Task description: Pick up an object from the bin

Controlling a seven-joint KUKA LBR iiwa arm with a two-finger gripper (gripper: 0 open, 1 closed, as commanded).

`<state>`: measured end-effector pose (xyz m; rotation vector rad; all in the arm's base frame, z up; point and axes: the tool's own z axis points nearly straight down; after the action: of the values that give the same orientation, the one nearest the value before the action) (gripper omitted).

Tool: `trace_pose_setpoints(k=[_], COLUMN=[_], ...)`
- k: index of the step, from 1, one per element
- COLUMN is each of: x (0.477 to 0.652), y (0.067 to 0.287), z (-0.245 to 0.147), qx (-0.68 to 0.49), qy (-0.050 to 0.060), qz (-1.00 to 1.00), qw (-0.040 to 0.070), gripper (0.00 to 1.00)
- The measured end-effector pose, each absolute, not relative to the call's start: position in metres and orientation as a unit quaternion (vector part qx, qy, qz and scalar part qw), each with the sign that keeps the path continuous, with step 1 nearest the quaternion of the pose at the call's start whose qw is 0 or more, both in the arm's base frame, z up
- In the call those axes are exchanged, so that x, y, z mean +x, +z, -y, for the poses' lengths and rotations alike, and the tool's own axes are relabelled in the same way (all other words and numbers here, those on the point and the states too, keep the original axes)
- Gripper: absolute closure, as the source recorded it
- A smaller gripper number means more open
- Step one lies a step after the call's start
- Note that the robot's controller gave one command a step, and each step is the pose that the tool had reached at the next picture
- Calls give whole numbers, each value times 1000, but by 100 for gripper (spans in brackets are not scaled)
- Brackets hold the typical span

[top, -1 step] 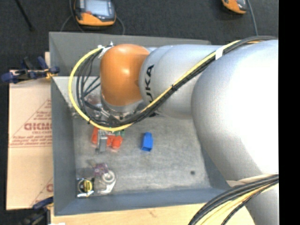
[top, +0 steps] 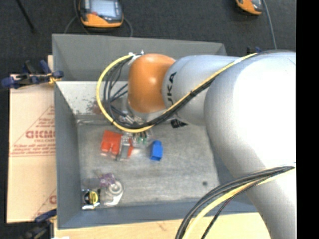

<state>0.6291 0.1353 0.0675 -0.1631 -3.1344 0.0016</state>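
My gripper (top: pixel 125 145) pokes out from under the arm's orange cover, low in the left half of the bin. It stands right against the right edge of a flat red-orange block (top: pixel 109 143), with a small green piece (top: pixel 141 140) just to its right. A small blue block (top: pixel 156 150) lies a little further right on the bin floor, apart from the gripper. Nothing shows as held.
In the bin's near-left corner sit a clear, whitish bottle-like thing with a purple bit (top: pixel 110 189) and a yellow-and-black tape measure (top: pixel 90 197). A small dark piece (top: pixel 177 124) lies by the arm. The arm covers the bin's right side.
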Motion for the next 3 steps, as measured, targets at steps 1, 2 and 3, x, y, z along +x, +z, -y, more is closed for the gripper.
trace_pose_setpoints(k=[1,2,3], x=[609,626,617], y=[102,101,72], z=[-120,-126,-129], qx=[-158,-300,-400], qy=[0,-1,-2], qz=[987,954,916], qw=[-1,-2,1], gripper=[0,0,0])
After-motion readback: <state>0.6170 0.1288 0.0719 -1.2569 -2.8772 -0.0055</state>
